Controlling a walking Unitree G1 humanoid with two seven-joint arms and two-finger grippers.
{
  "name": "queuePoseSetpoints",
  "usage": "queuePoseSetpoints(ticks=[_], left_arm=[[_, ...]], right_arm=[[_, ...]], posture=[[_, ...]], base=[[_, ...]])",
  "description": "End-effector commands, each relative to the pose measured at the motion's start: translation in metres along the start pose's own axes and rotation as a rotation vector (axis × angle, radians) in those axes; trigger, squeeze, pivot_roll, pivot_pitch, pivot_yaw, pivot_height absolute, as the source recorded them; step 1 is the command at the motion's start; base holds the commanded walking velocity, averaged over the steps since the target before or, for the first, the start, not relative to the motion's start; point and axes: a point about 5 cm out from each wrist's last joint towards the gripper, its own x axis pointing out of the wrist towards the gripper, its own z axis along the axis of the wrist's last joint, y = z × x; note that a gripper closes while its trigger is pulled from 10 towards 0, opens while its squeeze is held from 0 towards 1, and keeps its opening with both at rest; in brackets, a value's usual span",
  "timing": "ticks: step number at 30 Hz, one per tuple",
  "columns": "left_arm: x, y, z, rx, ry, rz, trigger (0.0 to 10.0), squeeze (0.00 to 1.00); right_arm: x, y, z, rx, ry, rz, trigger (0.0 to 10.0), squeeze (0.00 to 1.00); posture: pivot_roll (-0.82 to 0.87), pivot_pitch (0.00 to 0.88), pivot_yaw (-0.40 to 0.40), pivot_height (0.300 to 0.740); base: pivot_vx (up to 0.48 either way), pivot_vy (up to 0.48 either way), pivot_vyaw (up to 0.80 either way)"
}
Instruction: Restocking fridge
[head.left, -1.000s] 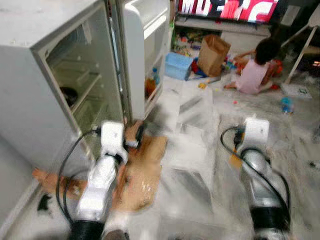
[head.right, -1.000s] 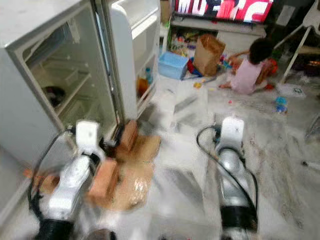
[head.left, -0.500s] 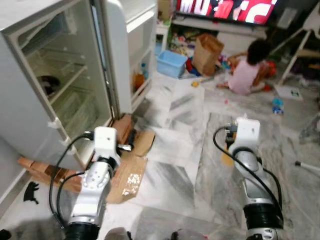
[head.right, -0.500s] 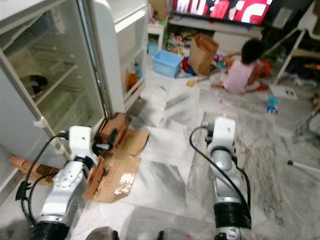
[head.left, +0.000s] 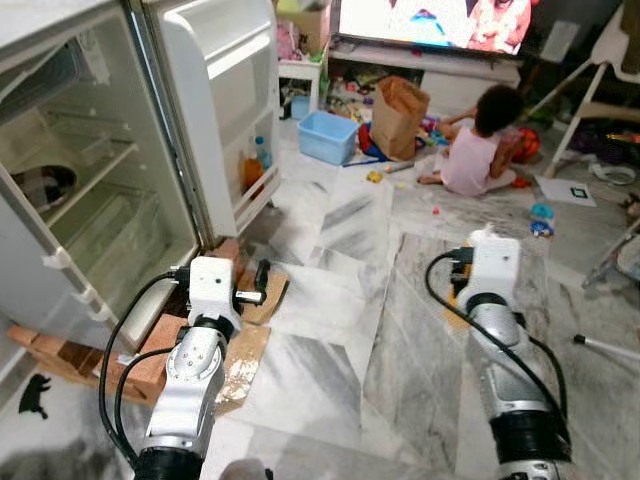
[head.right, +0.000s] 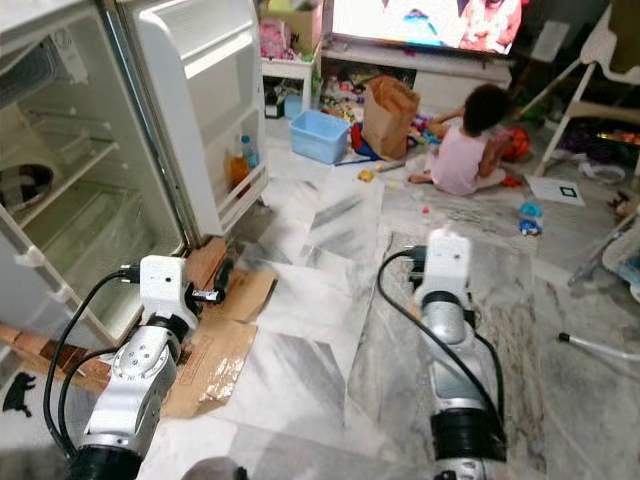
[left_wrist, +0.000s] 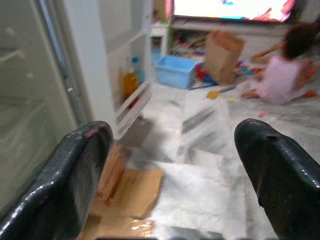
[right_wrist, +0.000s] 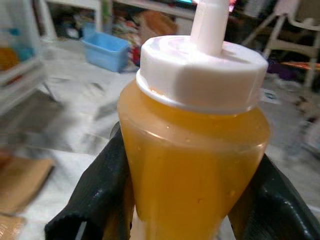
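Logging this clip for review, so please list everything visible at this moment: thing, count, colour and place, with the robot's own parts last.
Fridge: one, white, robot's left, door open.
Bottles in door shelf: two, one orange, one clear with blue cap.
Dark bowl: one, on a fridge shelf.
Cardboard: brown, flat on the floor by the fridge.
Bricks: reddish, under the fridge's front edge.
Blue bin: one, floor ahead.
Paper bag: one, brown, beside the bin.
Person: one, pink top, sitting among toys.
Screen: one, lit, far wall.
Squeeze bottle: one, orange with white cap, in right gripper.
Left gripper: open, empty.
Right gripper: closed on the squeeze bottle.
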Motion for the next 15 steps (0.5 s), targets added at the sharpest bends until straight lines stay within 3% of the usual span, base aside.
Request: queuePoseSetpoints(ticks=[1,15], left_arm=[[0.0035,-0.0085,0.0043,0.004,-0.018,-0.021,10.0,0.00],[0.0052,-0.0105,0.0034,0.015,-0.018,-0.010,10.0,0.00]], right_arm=[[0.0004,-0.0118,0.0057,0.004,-0.034,-0.028,10.0,0.00],[-0.0008,-0.0026,0.0089,-0.012,-0.059,0.069,10.0,0.00]], posture=[[0.04,0.000,-0.045,0.740],[0.04,0.000,-0.047,0.740]], base=[[0.458,0.000,0.00],[0.458,0.000,0.00]])
